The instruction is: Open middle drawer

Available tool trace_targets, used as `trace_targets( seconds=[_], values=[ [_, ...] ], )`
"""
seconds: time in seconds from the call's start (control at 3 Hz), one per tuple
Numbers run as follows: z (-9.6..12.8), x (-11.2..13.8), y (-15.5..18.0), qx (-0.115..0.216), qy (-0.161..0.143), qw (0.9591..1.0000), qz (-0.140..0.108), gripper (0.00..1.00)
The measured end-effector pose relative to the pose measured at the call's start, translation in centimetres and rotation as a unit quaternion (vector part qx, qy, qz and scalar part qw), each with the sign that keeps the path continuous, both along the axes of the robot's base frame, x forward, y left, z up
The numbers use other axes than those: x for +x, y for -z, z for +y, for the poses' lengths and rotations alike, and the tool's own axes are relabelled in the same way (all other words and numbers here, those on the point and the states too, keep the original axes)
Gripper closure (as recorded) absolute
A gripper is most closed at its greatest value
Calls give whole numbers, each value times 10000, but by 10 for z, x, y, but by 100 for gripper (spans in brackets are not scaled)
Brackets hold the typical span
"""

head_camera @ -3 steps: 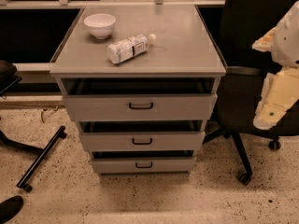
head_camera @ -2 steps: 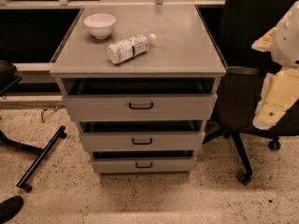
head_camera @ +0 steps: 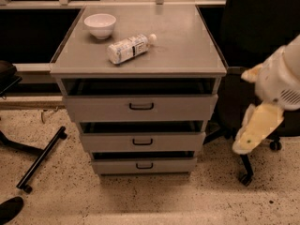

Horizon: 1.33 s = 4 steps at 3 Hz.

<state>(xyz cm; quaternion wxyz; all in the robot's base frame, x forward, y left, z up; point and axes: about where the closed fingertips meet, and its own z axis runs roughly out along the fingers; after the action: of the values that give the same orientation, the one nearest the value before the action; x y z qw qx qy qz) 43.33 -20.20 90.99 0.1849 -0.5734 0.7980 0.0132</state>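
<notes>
From my screen I take the grey cabinet (head_camera: 140, 62) as my marker. The middle drawer (head_camera: 178, 142) sits in its front face, between the top drawer (head_camera: 187, 108) above and the bottom drawer (head_camera: 173, 165) below. Its small dark loop handle (head_camera: 142, 141) lies at the centre of its flat front, and a dark gap shows along the upper edge of that front.

The gripper (head_camera: 251, 137) hangs off to the right of the cabinet, well apart from it, at about the height of the top drawer - it touches nothing. It is spread, not pressed together. The white arm (head_camera: 281, 76) above it reaches in from the right edge, in front of a black office chair (head_camera: 255, 27) that stands just beside the cabinet's right side.

On the cabinet's top, a white bowl (head_camera: 100, 25) stands upright near the back left corner, and a plastic bottle (head_camera: 130, 48) lies on its side near it - towards the middle.
</notes>
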Motion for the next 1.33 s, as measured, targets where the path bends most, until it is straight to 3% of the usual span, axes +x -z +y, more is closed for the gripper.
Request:
trace_targets(
  seconds=[0.33, 0.67, 1.33],
  values=[
    [14, -5, 100, 676, 261, 9962, 482, 0],
    [34, 13, 203, 1361, 525, 9872, 644, 0],
    [39, 23, 217, 1462, 462, 9866, 555, 0]
  ],
)
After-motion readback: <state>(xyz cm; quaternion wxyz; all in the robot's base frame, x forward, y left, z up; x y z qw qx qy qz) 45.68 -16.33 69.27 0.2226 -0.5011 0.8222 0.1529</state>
